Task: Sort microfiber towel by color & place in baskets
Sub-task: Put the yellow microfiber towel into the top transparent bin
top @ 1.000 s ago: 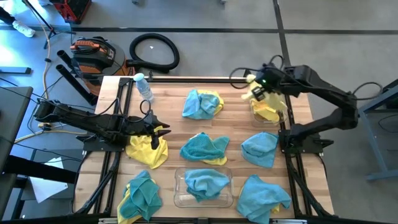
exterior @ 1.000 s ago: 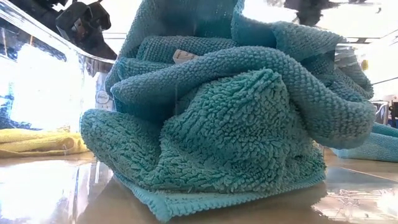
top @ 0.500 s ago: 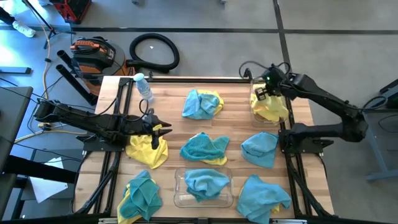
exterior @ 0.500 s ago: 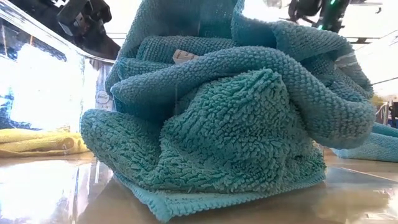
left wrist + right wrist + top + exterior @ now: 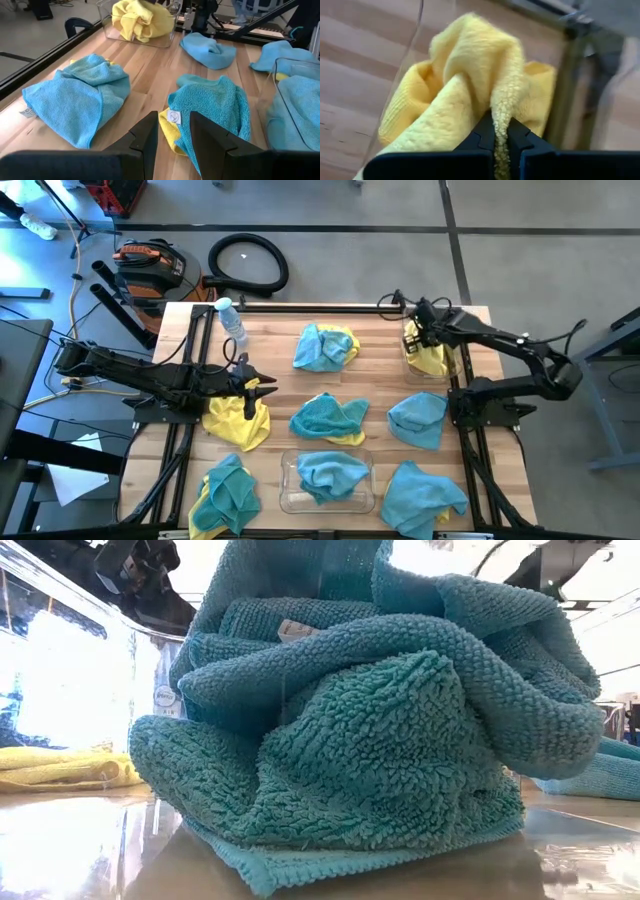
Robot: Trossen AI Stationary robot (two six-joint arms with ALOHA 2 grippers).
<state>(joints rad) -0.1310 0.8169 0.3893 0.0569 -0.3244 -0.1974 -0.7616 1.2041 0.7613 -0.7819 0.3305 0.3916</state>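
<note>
Two clear baskets stand on the wooden table (image 5: pixel 275 350): one at the far right corner (image 5: pixel 447 366) holding yellow cloth, and one at the near middle (image 5: pixel 290 498) holding a teal towel (image 5: pixel 330 473). At that far-right basket the right gripper (image 5: pixel 418 335) is down inside, its fingers clamped on a fold of a yellow towel (image 5: pixel 470 95), which bunches up between the clear walls. Over at the left side, the left gripper (image 5: pixel 262 388) hangs above the table just beside a loose yellow towel (image 5: pixel 237 423), jaws parted with nothing between them; its wrist view looks past the dark fingers (image 5: pixel 145 137) toward a teal towel lying over a yellow one (image 5: pixel 212 112) in the middle of the table. More loose cloths lie around: a teal and yellow heap (image 5: pixel 325 345) at the far middle, a teal one (image 5: pixel 417 418) at the right, another (image 5: pixel 424 495) at the near right, and a teal-on-yellow pile (image 5: pixel 226 495) at the near left. A water bottle (image 5: pixel 232 323) stands at the far left
</note>
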